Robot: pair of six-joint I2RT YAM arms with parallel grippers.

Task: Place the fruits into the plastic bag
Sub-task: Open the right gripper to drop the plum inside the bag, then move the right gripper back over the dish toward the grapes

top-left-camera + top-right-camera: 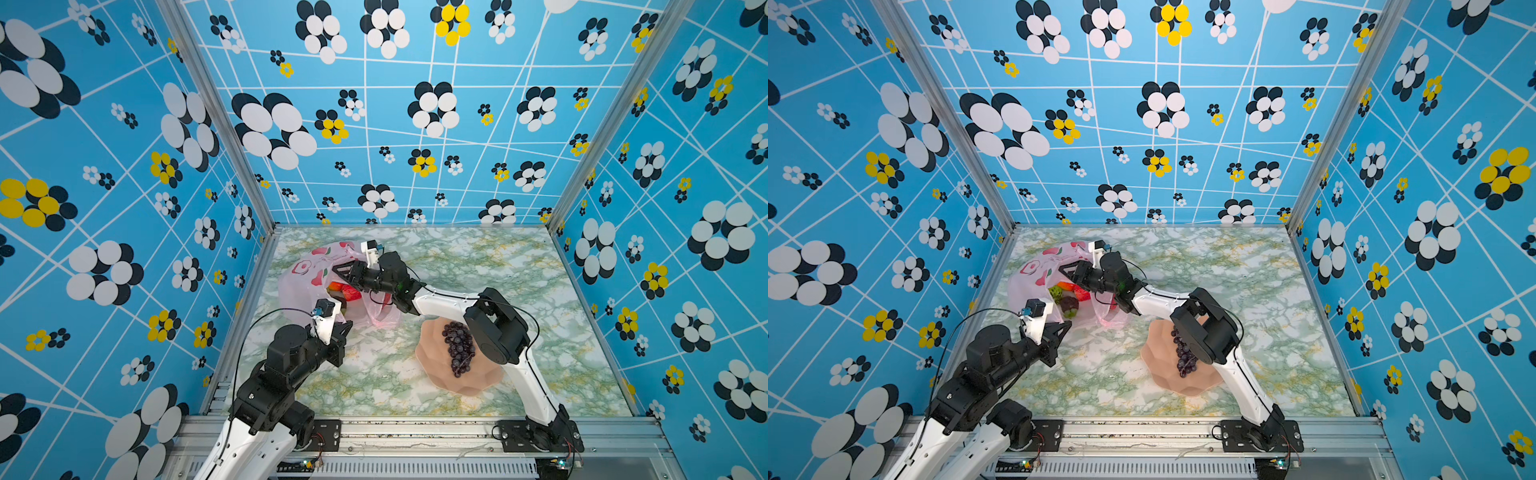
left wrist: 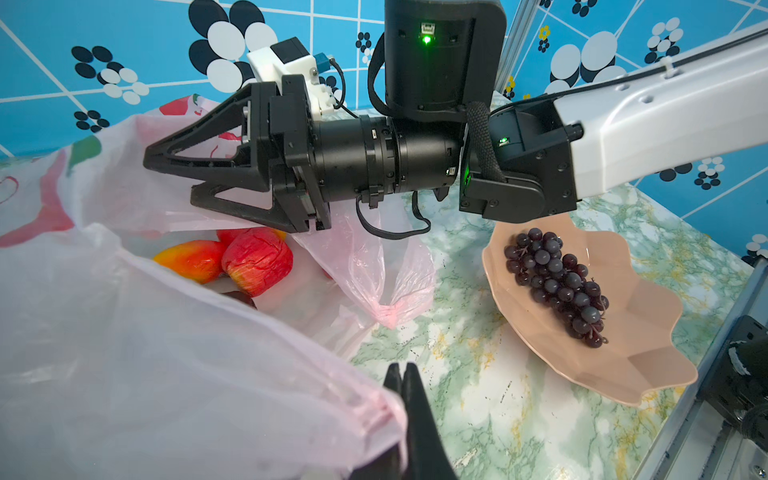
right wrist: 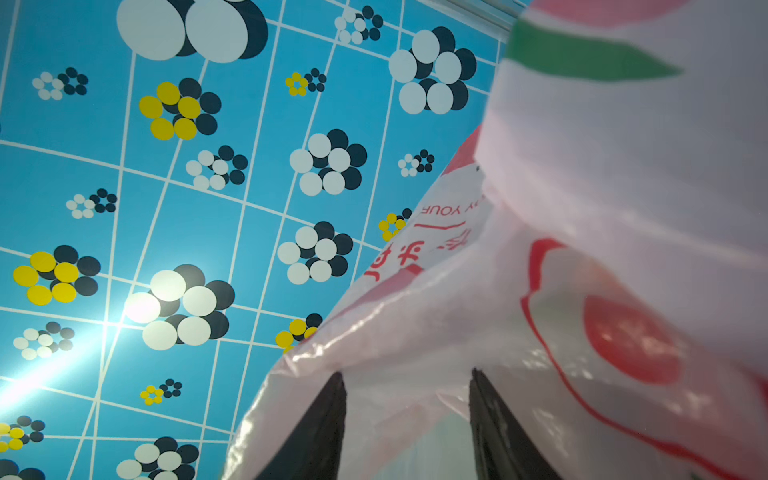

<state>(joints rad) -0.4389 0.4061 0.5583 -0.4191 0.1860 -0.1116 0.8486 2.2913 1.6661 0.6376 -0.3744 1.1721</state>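
Observation:
The plastic bag lies at the back left, its mouth held up and wide. My left gripper is shut on the bag's near rim. My right gripper is open at the bag's far rim, and bag film lies beyond its fingers. Inside the bag lie a red apple, an orange-yellow mango, a green fruit and a dark brown piece. Dark purple grapes lie in the bowl.
The peach-pink scalloped bowl stands right of centre near the front, under the right arm's elbow. Blue patterned walls close in the marble table on three sides. An aluminium rail runs along the front edge.

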